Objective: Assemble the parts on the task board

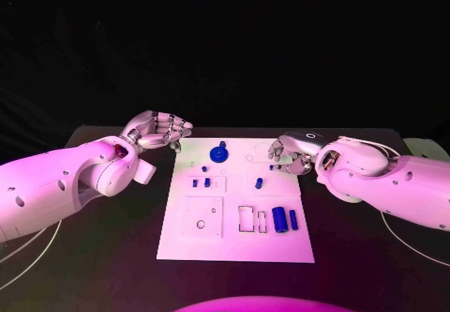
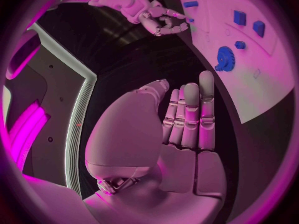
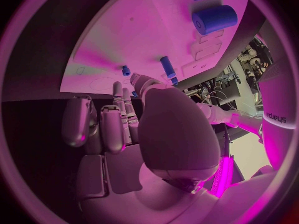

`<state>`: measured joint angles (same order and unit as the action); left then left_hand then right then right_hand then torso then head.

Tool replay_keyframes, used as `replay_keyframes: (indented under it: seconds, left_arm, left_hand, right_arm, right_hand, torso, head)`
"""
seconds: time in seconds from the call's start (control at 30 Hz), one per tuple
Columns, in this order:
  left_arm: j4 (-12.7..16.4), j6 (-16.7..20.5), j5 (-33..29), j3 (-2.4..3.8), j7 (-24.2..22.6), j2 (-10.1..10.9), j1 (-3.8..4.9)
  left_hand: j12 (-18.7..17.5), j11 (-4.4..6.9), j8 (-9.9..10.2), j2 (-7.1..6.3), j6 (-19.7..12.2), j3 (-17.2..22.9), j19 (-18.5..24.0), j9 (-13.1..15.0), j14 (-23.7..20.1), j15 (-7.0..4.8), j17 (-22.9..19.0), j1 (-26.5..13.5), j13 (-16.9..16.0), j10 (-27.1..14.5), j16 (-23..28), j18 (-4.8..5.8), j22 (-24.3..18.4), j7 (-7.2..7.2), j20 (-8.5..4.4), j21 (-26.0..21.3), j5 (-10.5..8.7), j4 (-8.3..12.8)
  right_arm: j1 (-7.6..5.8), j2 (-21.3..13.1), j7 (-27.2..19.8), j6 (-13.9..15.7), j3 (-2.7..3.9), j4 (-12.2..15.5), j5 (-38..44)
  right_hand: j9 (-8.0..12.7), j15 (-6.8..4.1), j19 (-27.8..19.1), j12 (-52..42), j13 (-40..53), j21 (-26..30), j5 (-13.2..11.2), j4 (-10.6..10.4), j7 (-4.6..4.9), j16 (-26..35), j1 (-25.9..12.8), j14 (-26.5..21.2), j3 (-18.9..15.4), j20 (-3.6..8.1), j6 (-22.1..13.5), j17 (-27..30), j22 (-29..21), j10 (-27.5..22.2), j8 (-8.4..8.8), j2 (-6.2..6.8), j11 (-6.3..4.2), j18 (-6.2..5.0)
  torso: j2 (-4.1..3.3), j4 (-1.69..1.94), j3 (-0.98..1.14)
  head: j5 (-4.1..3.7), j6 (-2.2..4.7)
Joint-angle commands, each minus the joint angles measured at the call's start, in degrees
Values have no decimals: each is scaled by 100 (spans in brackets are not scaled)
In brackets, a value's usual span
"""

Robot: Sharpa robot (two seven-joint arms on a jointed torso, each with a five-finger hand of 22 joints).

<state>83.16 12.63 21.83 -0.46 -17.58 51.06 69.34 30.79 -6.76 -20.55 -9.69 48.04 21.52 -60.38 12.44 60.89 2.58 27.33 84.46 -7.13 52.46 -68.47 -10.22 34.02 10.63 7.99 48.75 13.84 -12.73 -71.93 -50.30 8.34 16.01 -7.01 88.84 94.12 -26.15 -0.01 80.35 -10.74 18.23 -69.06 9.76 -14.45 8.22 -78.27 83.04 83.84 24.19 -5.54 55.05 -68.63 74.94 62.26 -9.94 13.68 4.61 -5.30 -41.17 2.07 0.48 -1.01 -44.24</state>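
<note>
The white task board [image 1: 235, 240] lies in the middle of the black table. A blue gear [image 1: 218, 154] stands near its far edge, also in the left wrist view as the gear [image 2: 224, 58]. Small blue pegs [image 1: 201, 183] and another peg [image 1: 260, 182] stand mid-board. Two blue cylinders [image 1: 286, 220] lie at the near right, seen close as the cylinders [image 3: 215, 17]. My left hand [image 1: 159, 130] hovers off the board's far left corner, fingers [image 2: 190, 114] straight, holding nothing. My right hand [image 1: 291, 156] hangs over the far right corner, fingers partly curled, beside a small peg [image 1: 271, 167]; nothing shows in it.
Outlined recesses mark the board: a square plate with a hole [image 1: 201, 218] at the near left and a rectangular slot [image 1: 246, 218] beside the cylinders. Black table [image 1: 365, 247] surrounds the board on both sides. Thin cables [image 1: 413, 250] trail under my right arm.
</note>
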Motion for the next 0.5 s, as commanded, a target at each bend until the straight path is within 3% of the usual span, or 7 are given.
replay_keyframes:
  seconds: [0.03, 0.33, 0.5]
  left_arm:
    - [121, -102, -1277, 1, -663, 48, -10]
    - [251, -97, -1479, -1, -748, 122, -27]
    - [261, -81, -1505, -1, -746, 139, -29]
  left_hand:
    - [25, 0, -35, -42, 32, 39, -19, 9, -37, -6, -7, 8, -7, 51, 33, -43, -8, -4, -41, -23, 15, -1]
    - [35, 1, -33, -51, 24, 54, -20, 7, -42, -10, -15, 14, -11, 50, 41, -43, -15, -3, -46, -33, 17, 5]
    - [46, -6, -18, -63, -11, 91, -25, 0, -51, -9, -33, 24, -13, 25, 56, -41, -29, 11, -51, -53, 19, 17]
  right_arm:
    - [31, 58, 124, -214, -3, -37, 592]
    - [119, 234, 150, -194, -6, -148, 710]
    - [142, 284, 180, -230, -7, -211, 733]
  right_hand:
    - [11, 19, 40, 60, -59, -40, -33, 12, 23, -35, 9, 151, 65, -15, 21, -26, 334, 48, 42, 41, 11, 94]
    - [13, 43, 141, 147, -273, -251, -101, 124, 40, -148, 59, 210, 340, -31, 119, -213, 478, 192, 46, -9, 28, 135]
    - [-8, 24, 232, 178, -402, -452, -196, 300, 26, -211, 126, 236, 657, -20, 261, -311, 611, 371, 7, -95, 5, 174]
  torso:
    - [3, -3, -10]
    - [0, 0, 2]
    - [-2, 1, 5]
  head:
    - [-13, 2]
    - [-12, 14]
    - [-25, 9]
